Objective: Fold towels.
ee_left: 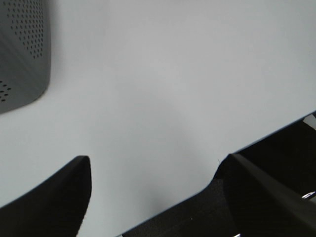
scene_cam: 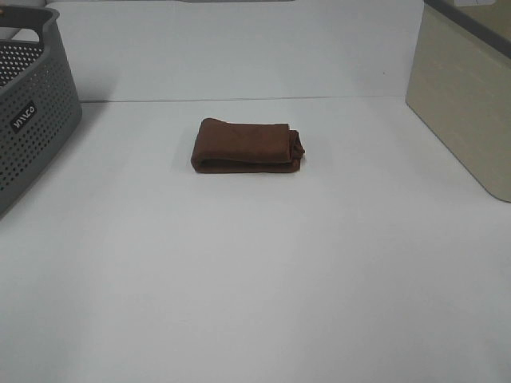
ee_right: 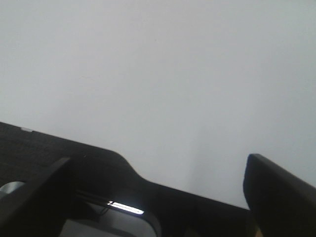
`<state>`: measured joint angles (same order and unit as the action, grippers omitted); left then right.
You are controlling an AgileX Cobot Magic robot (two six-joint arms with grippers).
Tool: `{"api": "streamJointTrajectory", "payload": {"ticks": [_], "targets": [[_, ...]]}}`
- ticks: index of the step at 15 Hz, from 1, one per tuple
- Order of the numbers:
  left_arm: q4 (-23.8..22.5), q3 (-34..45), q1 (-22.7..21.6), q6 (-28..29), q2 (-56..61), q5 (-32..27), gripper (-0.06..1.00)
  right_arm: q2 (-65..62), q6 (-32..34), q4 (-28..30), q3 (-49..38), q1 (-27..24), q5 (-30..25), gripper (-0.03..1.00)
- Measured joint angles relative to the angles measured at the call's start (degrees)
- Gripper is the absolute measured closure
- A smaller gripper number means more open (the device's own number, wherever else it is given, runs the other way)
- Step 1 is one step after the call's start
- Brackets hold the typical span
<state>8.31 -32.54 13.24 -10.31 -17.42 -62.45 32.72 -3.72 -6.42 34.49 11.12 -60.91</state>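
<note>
The towel (scene_cam: 247,146) is lying folded into a compact bundle at centre frame on the worktop (scene_cam: 255,279), so folding is looking complete. Left pincer (ee_left: 155,185) is hanging partly open and right pincer (ee_right: 158,190) open, gripping nothing, well clear near the worktop edge.

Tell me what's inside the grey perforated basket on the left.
From the high view only the grey basket's outer wall and rim show. Its interior is cut off by the frame edge, so any contents cannot be seen. The folded brown towel lies outside it, on the white table.
</note>
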Motion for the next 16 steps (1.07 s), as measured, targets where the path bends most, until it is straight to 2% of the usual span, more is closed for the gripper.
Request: {"api": "streamJointTrajectory", "payload": {"ticks": [3,6,16], "targets": [[0.86,2.23,0.00,-0.74,0.69,3.55,0.23,-15.58,-3.04,2.29,-4.76,0.00,0.52,0.11],[0.86,3.38,0.00,-0.74,0.69,2.29,0.23,-22.52,-3.61,2.29,-5.56,0.00,0.34,0.11],[0.92,3.50,0.00,-1.03,0.69,2.01,0.23,-23.38,-3.61,2.29,-5.56,0.00,0.34,0.11]]}}
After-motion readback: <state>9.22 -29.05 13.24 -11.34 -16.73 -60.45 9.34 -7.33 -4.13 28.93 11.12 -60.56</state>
